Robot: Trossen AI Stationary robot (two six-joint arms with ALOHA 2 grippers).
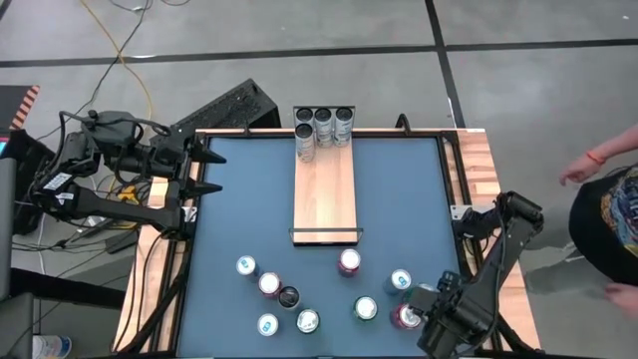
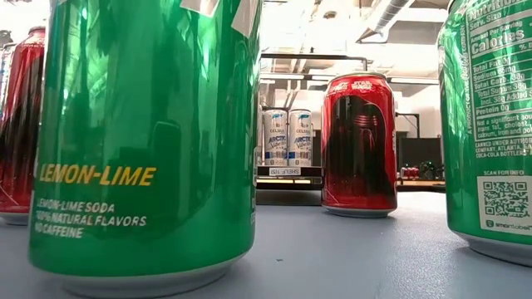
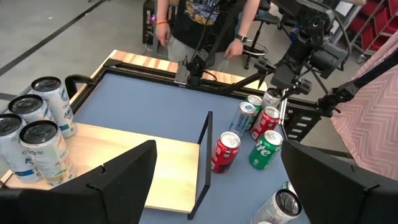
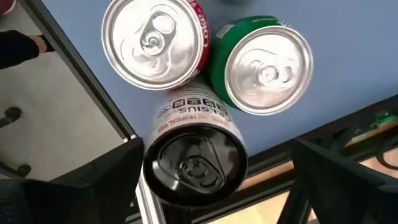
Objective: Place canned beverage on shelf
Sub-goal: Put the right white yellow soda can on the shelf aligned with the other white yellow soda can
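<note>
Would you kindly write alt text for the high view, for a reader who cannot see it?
Looking straight down, a pale wood shelf lies on a blue table with four cans grouped at its far end. At least nine more cans stand scattered near the table's front edge. The right tool hangs open over the rightmost of them; the left tool waits open at the table's left edge.

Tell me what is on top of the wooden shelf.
Four white cans stand clustered at the far end of the shelf; the rest of the plank is bare. The cans cover the wood beneath them.
</note>
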